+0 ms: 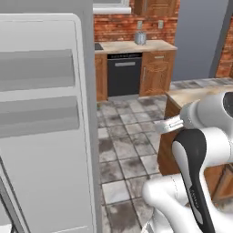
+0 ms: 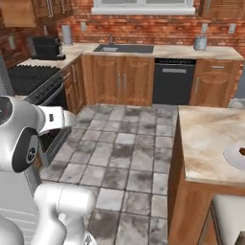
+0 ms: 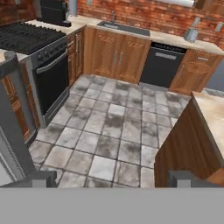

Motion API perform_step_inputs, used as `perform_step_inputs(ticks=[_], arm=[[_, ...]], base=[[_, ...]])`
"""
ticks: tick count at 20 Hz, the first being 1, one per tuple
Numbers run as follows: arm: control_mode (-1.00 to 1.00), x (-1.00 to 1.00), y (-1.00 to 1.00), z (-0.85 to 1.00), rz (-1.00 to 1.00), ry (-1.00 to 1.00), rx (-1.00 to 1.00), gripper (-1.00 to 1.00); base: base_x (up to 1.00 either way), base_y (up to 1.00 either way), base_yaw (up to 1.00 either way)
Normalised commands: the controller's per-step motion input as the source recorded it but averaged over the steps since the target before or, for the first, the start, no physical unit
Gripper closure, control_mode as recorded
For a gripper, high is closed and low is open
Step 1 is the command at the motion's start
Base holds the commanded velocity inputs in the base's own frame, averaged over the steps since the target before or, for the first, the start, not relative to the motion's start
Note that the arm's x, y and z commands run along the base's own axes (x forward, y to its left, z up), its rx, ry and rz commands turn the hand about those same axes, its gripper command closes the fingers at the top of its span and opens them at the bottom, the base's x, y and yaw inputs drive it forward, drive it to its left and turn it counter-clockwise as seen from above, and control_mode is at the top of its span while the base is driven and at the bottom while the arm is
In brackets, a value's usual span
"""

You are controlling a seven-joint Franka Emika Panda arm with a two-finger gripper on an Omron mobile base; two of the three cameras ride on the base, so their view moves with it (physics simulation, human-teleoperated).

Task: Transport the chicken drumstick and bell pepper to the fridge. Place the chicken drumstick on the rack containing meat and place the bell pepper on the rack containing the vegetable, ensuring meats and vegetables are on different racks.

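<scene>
The fingers (image 3: 113, 178) stand fully apart at the bottom of the hand view, one tip at lower left and one at lower right, with nothing between them. They point over the grey tiled floor (image 3: 109, 131) in the centre of the frame.

The fridge (image 1: 43, 123) occupies the left half of the left base view as a tall plain grey panel with two darker horizontal bands. Its racks cannot be made out from this side.

In the right base view, a tabletop (image 2: 210, 139) with a pale stone surface on a wooden base sits at the right of the frame. A pale round plate (image 2: 234, 155) lies at its right edge, cut off by the frame, with a small dark reddish-brown item (image 2: 242, 151) on it; it is too small to identify.

A black stove (image 3: 30, 39) sits at upper left of the hand view, and a black dishwasher (image 3: 162, 70) at upper right between wooden cabinets
</scene>
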Motion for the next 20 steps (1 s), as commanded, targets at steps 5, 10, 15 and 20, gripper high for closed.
perform_step_inputs(ticks=[5, 10, 15, 20], arm=[[1.0, 0.0, 0.0, 0.0, 0.0, 0.0, 0.0, -1.0], [1.0, 0.0, 0.0, 0.0, 0.0, 0.0, 0.0, -1.0], [1.0, 0.0, 0.0, 0.0, 0.0, 0.0, 0.0, -1.0], [1.0, 0.0, 0.0, 0.0, 0.0, 0.0, 0.0, -1.0]], base=[[-0.1, -0.22, -0.57], [-0.03, -0.97, -0.07], [-0.22, -1.0, -0.02], [0.31, -0.72, -0.04]])
